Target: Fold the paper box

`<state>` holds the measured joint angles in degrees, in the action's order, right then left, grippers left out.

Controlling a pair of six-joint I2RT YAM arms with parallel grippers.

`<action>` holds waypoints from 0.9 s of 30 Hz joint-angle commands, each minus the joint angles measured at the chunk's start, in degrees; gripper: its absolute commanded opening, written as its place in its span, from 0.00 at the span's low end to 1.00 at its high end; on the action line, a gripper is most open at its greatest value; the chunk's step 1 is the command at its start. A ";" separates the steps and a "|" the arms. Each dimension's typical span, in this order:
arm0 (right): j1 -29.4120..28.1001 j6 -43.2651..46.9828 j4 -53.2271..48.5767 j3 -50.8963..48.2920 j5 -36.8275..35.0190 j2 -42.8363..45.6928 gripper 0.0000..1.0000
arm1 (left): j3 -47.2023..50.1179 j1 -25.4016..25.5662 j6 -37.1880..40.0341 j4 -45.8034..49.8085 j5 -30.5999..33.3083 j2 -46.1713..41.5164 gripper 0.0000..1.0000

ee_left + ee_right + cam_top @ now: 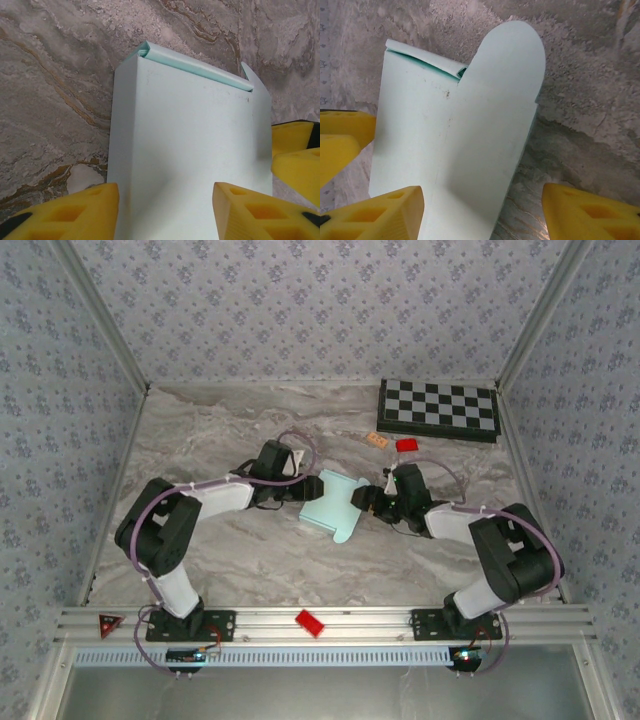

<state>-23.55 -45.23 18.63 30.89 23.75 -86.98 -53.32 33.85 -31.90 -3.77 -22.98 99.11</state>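
Note:
The paper box (333, 503) is a pale blue card piece lying partly folded on the marble table, between the two arms. In the left wrist view the paper box (190, 135) has a rolled fold along its far edge. My left gripper (165, 210) stands open over its near end, yellow fingers (65, 212) apart. In the right wrist view a rounded flap of the paper box (500, 100) sticks out past the panel's far end. My right gripper (482, 215) is open, one finger over the card and the other over bare table. In the top view the left gripper (298, 487) and right gripper (366, 500) flank the box.
A black-and-white chessboard (438, 408) lies at the back right. A small red block (407, 445) and a tan piece (377, 440) sit just in front of it. Another red block (309, 623) rests on the front rail. Patterned walls close in the table.

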 commanded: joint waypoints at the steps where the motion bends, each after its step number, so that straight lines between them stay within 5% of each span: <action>1: -0.34 -1.26 3.80 0.18 2.84 -1.85 0.62 | 1.09 -0.18 -1.88 -1.57 -1.71 -0.32 0.47; 8: -1.48 -1.40 5.97 1.00 4.81 -4.00 0.55 | 1.71 -0.18 -3.37 -1.61 -1.23 -0.06 0.40; 27: -4.48 0.15 13.82 0.24 7.06 -2.50 0.51 | 1.80 -0.16 -5.90 -3.90 -3.33 2.40 0.43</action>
<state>-26.72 -46.06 30.06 30.68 29.36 -90.43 -51.90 33.36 -36.88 -5.63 -23.40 100.40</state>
